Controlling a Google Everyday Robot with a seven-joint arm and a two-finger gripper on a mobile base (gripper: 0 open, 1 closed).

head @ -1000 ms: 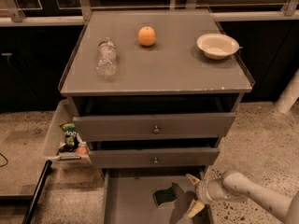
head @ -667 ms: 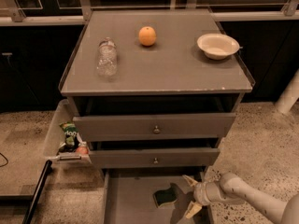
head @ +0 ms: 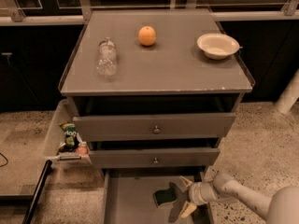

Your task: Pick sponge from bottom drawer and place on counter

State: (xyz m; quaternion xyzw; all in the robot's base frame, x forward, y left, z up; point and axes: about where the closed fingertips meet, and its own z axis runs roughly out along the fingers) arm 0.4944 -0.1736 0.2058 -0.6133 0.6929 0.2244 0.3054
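The sponge [head: 165, 197], dark green with a yellow edge, lies on the floor of the open bottom drawer [head: 128, 204], right of its middle. My gripper [head: 185, 197] reaches in from the lower right, its fingers spread open, one above and one below, just right of the sponge and not closed on it. The counter [head: 163, 73] is the grey top of the cabinet above.
On the counter stand a clear plastic bottle [head: 106, 56] lying on its side, an orange [head: 147, 35] and a white bowl [head: 217, 45]. Two knobbed drawers [head: 155, 129] are slightly open above. A side bin [head: 52, 133] at the left holds snack packets [head: 70, 135].
My gripper has moved slightly left toward the sponge. The sponge has not moved.
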